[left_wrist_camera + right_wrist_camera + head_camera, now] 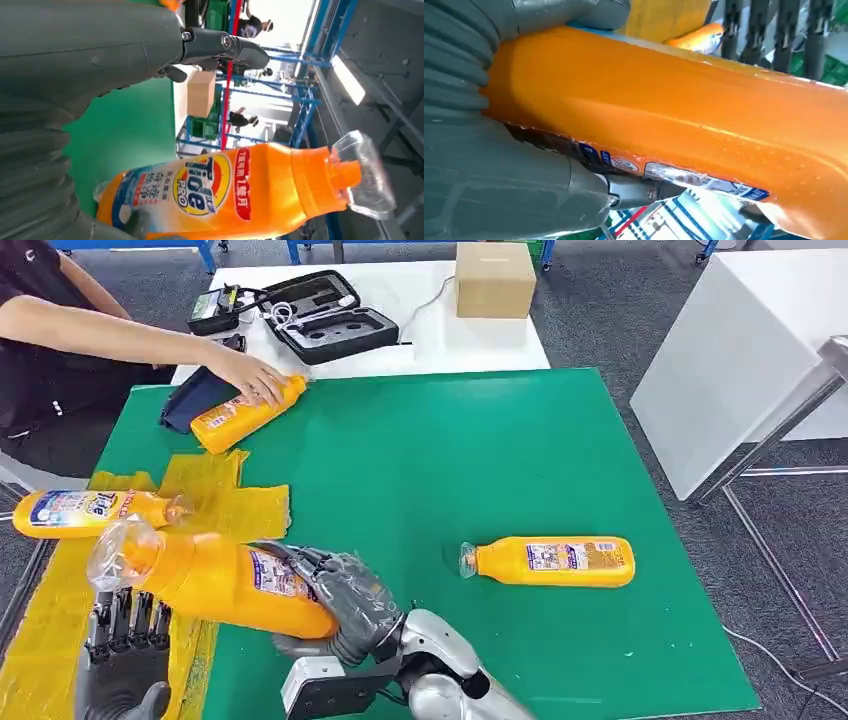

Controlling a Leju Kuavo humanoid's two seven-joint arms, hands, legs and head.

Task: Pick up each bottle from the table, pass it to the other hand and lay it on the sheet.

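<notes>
While the right hand [350,602] wraps its fingers around the base end of an orange bottle [215,575], that bottle is held off the table, lying roughly level at the near left with its clear cap [118,552] pointing left. The right wrist view shows the thumb and fingers clamped on either side of the orange body [674,115]. Below the cap end, the left hand [125,640] reaches up with its dark fingers [130,615] straight and apart — it is just under the bottle, but whether it touches it cannot be told. In the left wrist view the held bottle [235,192] lies across the picture beside that hand.

A second bottle [85,510] lies on the yellow sheet [235,505] at the left edge, cap toward the right. A third bottle [550,561] lies on its side on the green mat [480,440] to the right, well apart from the sheet. At the far left a person's hand [245,375] rests on a fourth bottle [245,415], which lies on the mat beside a dark blue cloth [190,395]. Farther off, the white table [440,345] carries an open black case [325,315] and a cardboard box [494,280].
</notes>
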